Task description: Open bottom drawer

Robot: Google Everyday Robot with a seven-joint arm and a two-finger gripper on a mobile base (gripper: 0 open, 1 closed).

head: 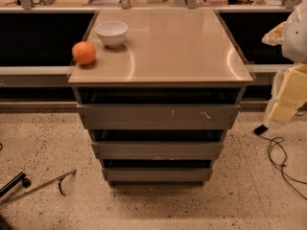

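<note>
A grey metal cabinet with a tan top (177, 47) stands in the middle of the camera view, with three handle-less drawer fronts stacked below. The bottom drawer (157, 175) is the narrowest, lowest front, plain dark grey, just above the floor. Above it are the mid-sized front (157, 150) and the widest front with pale scratches (158, 116). My arm (290, 87), white and pale yellow, hangs at the right edge, well right of the cabinet. My gripper (274, 34) appears as a tan piece at the arm's lower end, level with the cabinet top and far from the bottom drawer.
A white bowl (112, 32) and an orange (84, 53) sit on the cabinet top's left side. A black cable (280, 155) and a small black plug lie on the speckled floor at the right. A thin metal rod (41, 186) lies on the floor at the lower left. Dark counters run behind.
</note>
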